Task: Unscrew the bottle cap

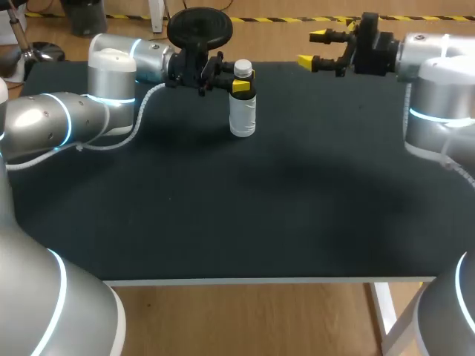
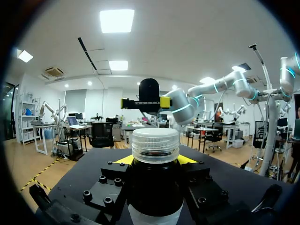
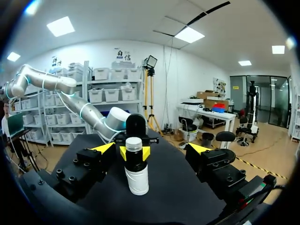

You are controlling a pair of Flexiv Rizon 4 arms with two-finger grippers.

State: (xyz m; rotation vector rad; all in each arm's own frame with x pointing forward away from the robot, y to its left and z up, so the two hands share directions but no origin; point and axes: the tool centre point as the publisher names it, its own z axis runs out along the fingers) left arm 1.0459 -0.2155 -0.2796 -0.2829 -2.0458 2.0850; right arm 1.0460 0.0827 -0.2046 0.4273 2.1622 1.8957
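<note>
My left arm (image 1: 67, 119) comes in over the far left corner of the black surface (image 1: 223, 222). My left gripper (image 1: 239, 85) is closed round the bottle (image 1: 243, 119), with one yellow tip on each side of its dark upper part, just under the cap (image 1: 243, 69). The bottle stands upright on the surface, near the far edge and about midway along it. Its lower body is white, and the pale ribbed cap is seated on the neck. From my left wrist the cap rises just ahead of my fingers, with the bottle's dark shoulder filling the gap between them.

Further right, my right gripper (image 1: 312, 48) hangs over the far edge toward the far right corner, well apart from the bottle. Its fingers are spread wide and it holds nothing. From my right wrist the bottle stands ahead of those open fingers, in line with the gap between them and touched by neither.
</note>
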